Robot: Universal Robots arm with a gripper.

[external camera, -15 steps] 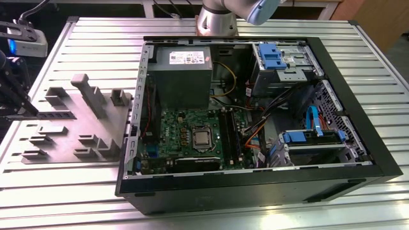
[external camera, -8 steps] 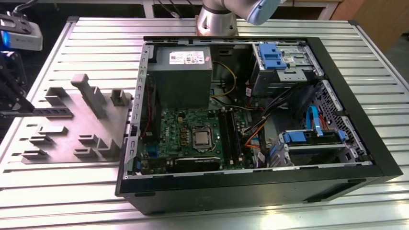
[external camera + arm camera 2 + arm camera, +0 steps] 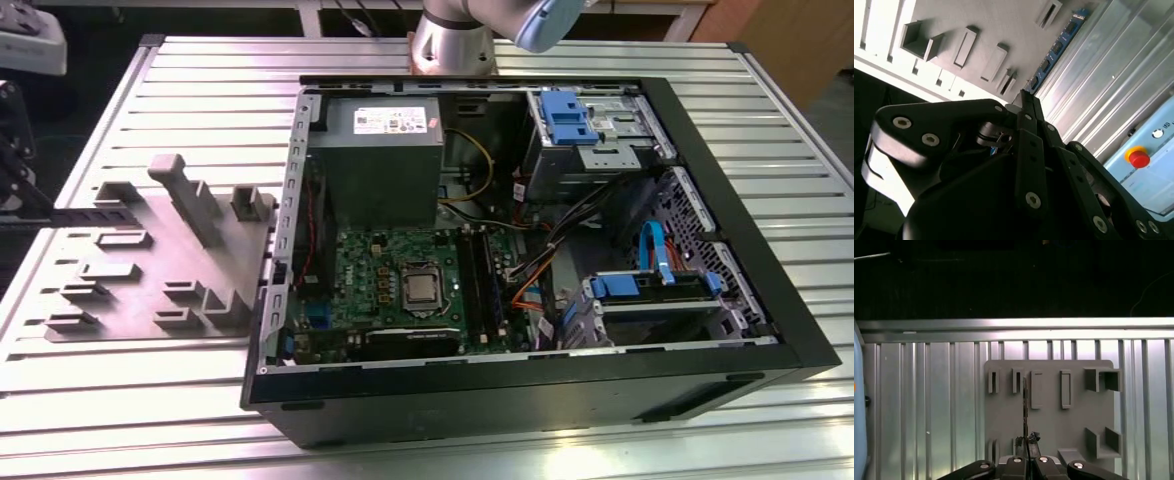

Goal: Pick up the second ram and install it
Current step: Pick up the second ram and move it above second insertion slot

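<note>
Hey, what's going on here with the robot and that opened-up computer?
The robot arm has its hand closed on a thin memory stick, which juts out ahead of the hand. In the first wrist view the stick hangs above the grey holder plate on the metal table. The open computer case sits beside that plate, and the stick is not yet fitted inside it.

1 computer case [image 3: 534, 400] | 1 fixture plate [image 3: 160, 262] | 1 ram stick [image 3: 1056, 47] | 1 red button [image 3: 1139, 158]
</note>
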